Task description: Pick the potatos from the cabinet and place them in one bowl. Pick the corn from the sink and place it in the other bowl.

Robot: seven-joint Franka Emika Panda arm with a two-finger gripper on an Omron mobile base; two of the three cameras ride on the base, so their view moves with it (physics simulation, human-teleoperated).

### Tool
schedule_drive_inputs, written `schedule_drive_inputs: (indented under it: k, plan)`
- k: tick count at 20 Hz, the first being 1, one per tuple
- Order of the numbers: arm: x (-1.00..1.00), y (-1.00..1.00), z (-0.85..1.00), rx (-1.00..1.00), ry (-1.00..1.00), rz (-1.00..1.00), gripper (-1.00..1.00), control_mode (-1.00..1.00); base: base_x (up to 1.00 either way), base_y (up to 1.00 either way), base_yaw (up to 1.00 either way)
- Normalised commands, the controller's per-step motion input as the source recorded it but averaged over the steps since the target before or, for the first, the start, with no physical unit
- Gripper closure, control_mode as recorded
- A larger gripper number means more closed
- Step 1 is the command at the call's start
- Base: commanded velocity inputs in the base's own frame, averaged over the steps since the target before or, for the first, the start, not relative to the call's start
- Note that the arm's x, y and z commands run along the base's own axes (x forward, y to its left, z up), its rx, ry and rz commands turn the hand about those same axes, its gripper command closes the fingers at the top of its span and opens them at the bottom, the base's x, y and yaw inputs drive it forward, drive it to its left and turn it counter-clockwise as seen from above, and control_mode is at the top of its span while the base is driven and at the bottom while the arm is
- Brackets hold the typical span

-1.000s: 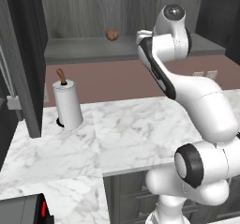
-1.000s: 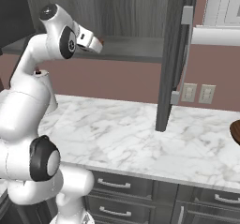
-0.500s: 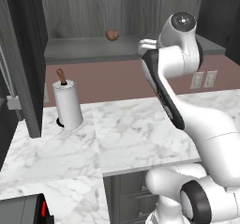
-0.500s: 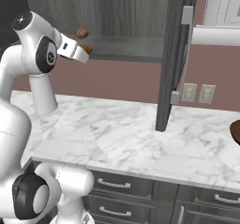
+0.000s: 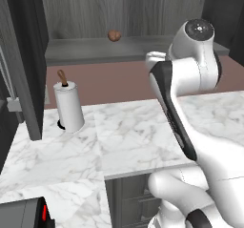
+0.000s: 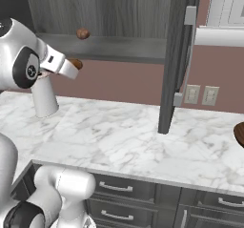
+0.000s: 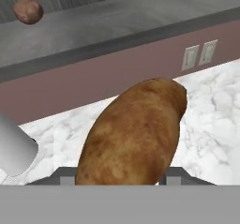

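Orange-brown oblong potato (image 7: 133, 134) is clamped in the end effector (image 6: 71, 68) above the white marble worktop (image 6: 143, 136); a rounder reddish-brown potato (image 5: 114, 35) is seen on the grey cabinet shelf (image 5: 143, 48)

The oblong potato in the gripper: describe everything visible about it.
The oblong potato is orange-brown with darker mottled speckles and a rough, matte skin. In the hand view it stands lengthwise, leaning a little, clamped in the gripper, whose tips press its lower sides. It hangs in the air above the marble counter, clear of the cabinet shelf. In the right base view its end pokes out beyond the hand.
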Motion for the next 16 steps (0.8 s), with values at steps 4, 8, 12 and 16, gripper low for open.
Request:
schedule_drive_inputs:
  k: [4, 8, 12, 16]
  plan:
    - [-0.76, 0.0, -0.02, 0.05, 0.11, 0.04, 1.0, -1.0, 0.0, 0.0, 0.0]
    - [-0.67, 0.0, -0.03, 0.07, 0.2, 0.1, 1.0, -1.0, 0.0, 0.0, 0.0]
    - [-0.24, 0.0, -0.29, 0.04, 0.28, 0.13, 1.0, -1.0, 0.0, 0.0, 0.0]
    - [-0.01, -0.05, -0.48, 0.0, 0.22, 0.13, 1.0, -1.0, 0.0, 0.0, 0.0]
